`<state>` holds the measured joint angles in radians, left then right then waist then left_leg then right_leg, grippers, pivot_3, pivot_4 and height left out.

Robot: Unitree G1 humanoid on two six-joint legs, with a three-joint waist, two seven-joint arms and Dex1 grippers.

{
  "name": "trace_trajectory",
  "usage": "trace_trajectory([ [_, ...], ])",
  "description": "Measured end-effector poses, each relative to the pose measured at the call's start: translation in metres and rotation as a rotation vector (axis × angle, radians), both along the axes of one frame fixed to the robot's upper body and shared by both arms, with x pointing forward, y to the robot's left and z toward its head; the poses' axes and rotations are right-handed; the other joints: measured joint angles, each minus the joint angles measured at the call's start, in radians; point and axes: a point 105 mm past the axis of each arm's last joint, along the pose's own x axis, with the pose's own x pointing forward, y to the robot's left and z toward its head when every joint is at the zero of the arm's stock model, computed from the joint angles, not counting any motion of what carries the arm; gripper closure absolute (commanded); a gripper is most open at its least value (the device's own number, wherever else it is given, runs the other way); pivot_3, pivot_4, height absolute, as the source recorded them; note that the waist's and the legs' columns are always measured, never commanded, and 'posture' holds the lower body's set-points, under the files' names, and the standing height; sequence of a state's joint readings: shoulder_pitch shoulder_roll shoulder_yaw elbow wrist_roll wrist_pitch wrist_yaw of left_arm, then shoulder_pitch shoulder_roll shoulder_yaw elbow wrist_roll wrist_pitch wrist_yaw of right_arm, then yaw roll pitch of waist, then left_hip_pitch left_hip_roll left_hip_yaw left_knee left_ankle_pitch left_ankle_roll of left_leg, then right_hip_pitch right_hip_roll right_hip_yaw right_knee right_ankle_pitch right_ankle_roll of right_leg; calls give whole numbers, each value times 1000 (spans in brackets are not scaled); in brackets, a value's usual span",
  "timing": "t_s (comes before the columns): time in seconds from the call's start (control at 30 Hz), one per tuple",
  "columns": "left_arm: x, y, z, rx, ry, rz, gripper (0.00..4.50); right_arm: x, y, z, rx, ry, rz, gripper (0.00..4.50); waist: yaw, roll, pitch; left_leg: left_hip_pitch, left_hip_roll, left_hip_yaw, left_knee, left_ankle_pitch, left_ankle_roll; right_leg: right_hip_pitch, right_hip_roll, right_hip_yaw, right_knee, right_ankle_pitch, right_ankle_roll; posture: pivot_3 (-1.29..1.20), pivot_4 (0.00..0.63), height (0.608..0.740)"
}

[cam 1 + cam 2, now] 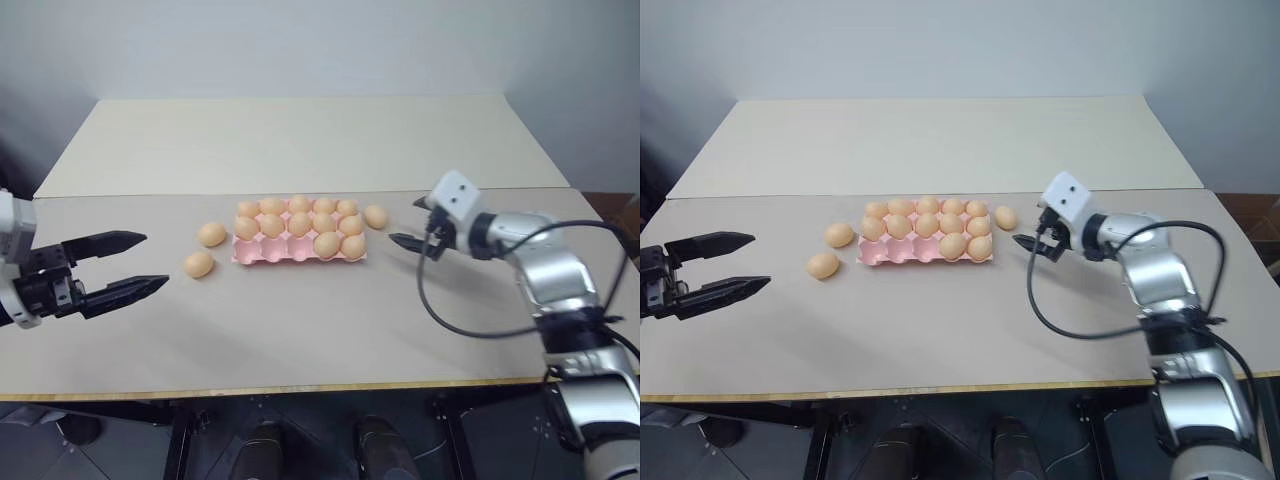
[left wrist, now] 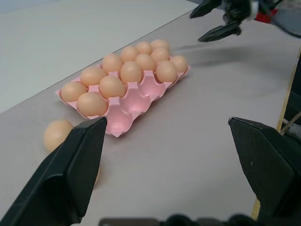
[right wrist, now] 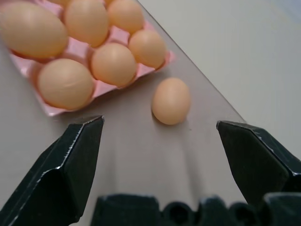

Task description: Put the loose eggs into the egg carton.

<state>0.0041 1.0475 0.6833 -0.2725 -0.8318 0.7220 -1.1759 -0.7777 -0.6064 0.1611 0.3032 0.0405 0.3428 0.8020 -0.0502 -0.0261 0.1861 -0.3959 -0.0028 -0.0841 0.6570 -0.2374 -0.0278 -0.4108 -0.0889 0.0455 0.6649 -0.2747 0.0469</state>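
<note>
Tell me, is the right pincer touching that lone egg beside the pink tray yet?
Apart. In the right wrist view, bare table shows between the loose egg and both fingers of the open right pincer. The egg lies just off the egg carton.

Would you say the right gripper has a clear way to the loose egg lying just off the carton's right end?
Probably yes: the right gripper is open and aimed at that egg, with only bare table between; the carton sits off to one side.

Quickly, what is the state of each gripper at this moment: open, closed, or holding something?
Left gripper: open, holding nothing.
Right gripper: open, holding nothing; a loose egg lies ahead of it, beside the egg carton.
</note>
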Motion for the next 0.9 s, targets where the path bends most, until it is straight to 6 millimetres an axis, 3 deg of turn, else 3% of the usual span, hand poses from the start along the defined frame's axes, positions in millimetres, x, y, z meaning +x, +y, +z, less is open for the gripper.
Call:
trace_trajectory([
  [0.13,-2,-2,0,6,-2,-1,0,21,4,-9,-26,-9,-16,37,2,0,0,-9,0,0,2,1,-2,-10,0,0,4,1,0,0,150,740],
  [0.47,-13,-1,-1,12,-29,32,0,49,32,-32,1,6,-47,37,-24,0,0,-7,0,0,1,2,-3,-11,1,2,7,1,0,0,150,740],
  [0.57,-14,-3,-2,12,-31,29,0,55,37,-32,12,-7,-74,584,-25,0,0,-8,0,0,1,2,-3,-11,1,2,7,1,0,0,150,740],
  [0.77,-16,-1,-1,7,-35,39,0,57,38,-28,21,-42,-82,2548,-25,0,0,-8,0,0,1,2,-3,-11,1,2,8,1,0,0,150,740],
  [0.9,-16,-1,-1,6,-36,37,0,58,37,-22,45,-60,-85,2883,-25,0,0,-8,0,0,2,2,-3,-11,1,2,8,1,0,0,150,740],
])
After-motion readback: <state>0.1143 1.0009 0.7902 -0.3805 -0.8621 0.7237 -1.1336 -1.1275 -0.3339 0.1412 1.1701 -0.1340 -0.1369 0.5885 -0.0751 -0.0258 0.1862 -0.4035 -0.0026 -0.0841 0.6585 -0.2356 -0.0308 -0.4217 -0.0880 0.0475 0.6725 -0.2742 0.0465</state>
